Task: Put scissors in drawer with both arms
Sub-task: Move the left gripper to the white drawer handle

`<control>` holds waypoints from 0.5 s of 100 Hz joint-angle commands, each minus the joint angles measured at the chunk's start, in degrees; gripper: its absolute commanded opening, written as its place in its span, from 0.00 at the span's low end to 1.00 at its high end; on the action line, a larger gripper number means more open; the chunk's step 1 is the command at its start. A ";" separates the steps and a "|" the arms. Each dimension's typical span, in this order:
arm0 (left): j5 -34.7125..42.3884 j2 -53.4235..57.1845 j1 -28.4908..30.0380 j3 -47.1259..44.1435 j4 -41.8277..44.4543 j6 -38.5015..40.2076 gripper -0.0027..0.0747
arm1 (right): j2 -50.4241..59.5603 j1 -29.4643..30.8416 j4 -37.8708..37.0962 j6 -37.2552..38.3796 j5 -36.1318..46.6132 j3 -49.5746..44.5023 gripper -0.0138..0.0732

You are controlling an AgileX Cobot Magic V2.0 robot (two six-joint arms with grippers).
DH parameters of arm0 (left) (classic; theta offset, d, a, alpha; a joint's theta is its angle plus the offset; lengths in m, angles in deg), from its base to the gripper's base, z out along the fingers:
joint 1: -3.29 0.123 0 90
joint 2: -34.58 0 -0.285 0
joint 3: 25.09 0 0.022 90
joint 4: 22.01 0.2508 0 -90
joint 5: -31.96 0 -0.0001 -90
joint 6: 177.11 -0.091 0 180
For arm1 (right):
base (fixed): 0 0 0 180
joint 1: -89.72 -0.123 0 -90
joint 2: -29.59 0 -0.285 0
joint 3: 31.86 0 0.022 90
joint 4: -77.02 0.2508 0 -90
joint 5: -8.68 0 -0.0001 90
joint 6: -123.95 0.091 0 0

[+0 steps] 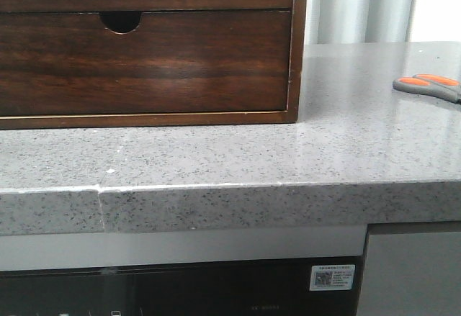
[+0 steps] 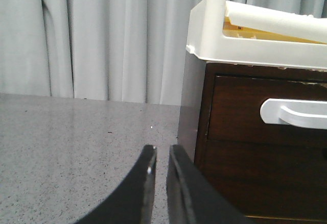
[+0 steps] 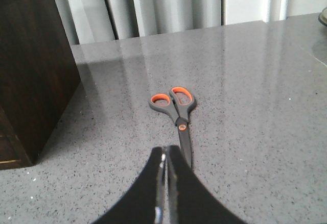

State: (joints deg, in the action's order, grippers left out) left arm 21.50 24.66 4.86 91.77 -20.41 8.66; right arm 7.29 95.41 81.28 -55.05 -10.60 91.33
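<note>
- Scissors (image 3: 173, 113): I see them flat on the grey surface (image 3: 245, 106), blades closed, well right of the cabinet (image 1: 151, 50).
- Drawer (image 2: 265, 112): shut, bearing a white handle (image 2: 294, 113); a white tray (image 2: 255, 38) sits on top.
- Right tool (image 3: 166, 155): fingers pressed together, in front of the scissors.
- Left tool (image 2: 159, 155): fingers nearly together, holding nothing, beside the cabinet.

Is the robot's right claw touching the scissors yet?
Cannot tell. In the right wrist view the right gripper, closed, overlaps the blade end of the scissors, so no gap or contact shows plainly.
</note>
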 commanded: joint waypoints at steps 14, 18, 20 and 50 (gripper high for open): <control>-5.42 -6.54 -0.59 9.35 -5.09 -7.08 0.04 | -4.80 0.33 1.50 -0.04 -2.06 5.93 0.02; -5.97 -8.65 -1.19 10.79 -7.32 -10.61 0.04 | -6.04 0.33 1.74 -0.15 -2.45 6.67 0.02; -5.97 -9.76 -1.42 11.44 -8.57 -12.37 0.04 | -6.64 0.21 1.74 -0.15 -2.59 6.97 0.02; -2.47 -25.61 -9.54 17.45 -12.57 -26.01 0.08 | -10.27 0.21 1.74 -0.15 -1.52 8.01 0.02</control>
State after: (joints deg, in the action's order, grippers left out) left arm 12.39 3.11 -1.95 106.37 -31.79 -14.67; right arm -1.92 95.41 82.86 -55.05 -16.89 97.21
